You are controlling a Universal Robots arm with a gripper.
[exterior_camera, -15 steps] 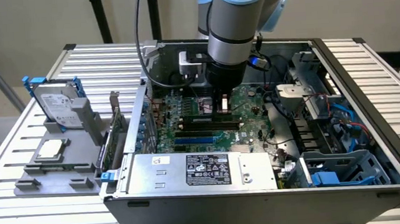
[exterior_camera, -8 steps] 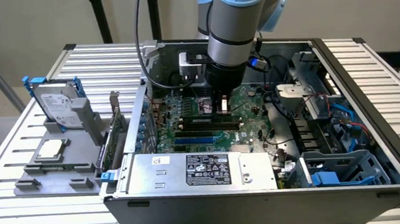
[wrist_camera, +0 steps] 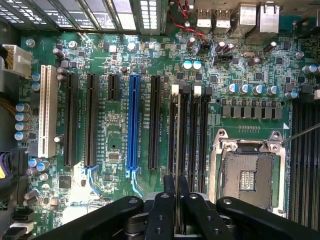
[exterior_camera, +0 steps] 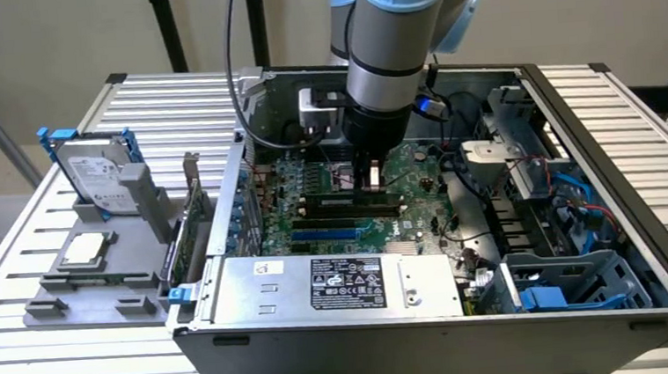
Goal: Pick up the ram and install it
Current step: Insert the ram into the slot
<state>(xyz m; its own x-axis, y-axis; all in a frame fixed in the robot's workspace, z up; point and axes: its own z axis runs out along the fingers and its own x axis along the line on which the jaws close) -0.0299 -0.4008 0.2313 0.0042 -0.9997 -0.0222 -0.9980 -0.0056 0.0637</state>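
Wrist view: tool (wrist_camera: 176, 220) pinching the ram (wrist_camera: 178, 150) edge-on over a black memory slot (wrist_camera: 172, 130) on the motherboard (wrist_camera: 115, 150); seating well would require keeping it upright and aligned.

An open computer case (exterior_camera: 438, 321) lies on a slatted metal table (exterior_camera: 12, 289), its green motherboard (exterior_camera: 409, 168) exposed. A blue expansion slot (wrist_camera: 133, 122) sits among black ones beside an empty processor socket (wrist_camera: 247, 175). A silver hard drive (exterior_camera: 92, 177) stands in a grey holder (exterior_camera: 95, 296), possibly with a small processor chip (exterior_camera: 85, 250).
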